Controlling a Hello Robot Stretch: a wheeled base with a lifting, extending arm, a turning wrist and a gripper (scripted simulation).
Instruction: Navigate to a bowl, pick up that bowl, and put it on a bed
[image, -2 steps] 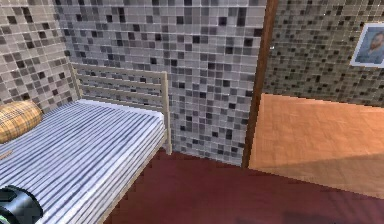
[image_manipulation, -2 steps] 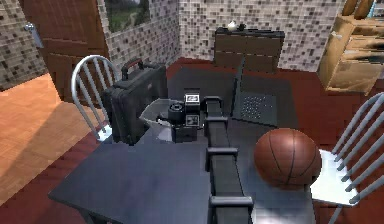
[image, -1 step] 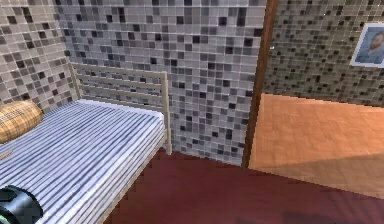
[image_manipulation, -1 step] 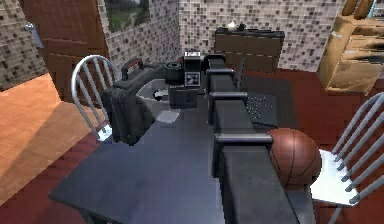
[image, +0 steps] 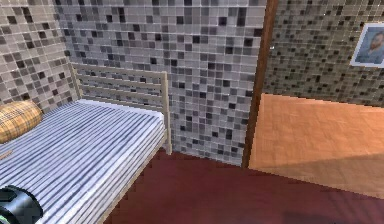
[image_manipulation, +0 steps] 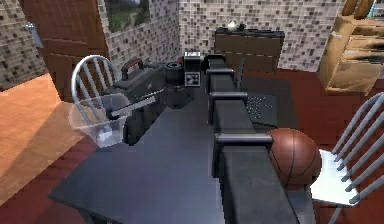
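Listing outward from my fingers (image_manipulation: 126, 110), whose state I cannot tell, nor whether they hold anything: clear bowl (image_manipulation: 95, 125) at their tips by the dark desk's (image_manipulation: 150, 170) left edge, white chair (image_manipulation: 88, 70) behind it, basketball (image_manipulation: 293, 158) near the right edge, striped bed (image: 90, 150) in the forward view.

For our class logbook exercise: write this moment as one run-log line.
ahead: bed | pincer: at clear bowl, hold unclear | nearby: dark table
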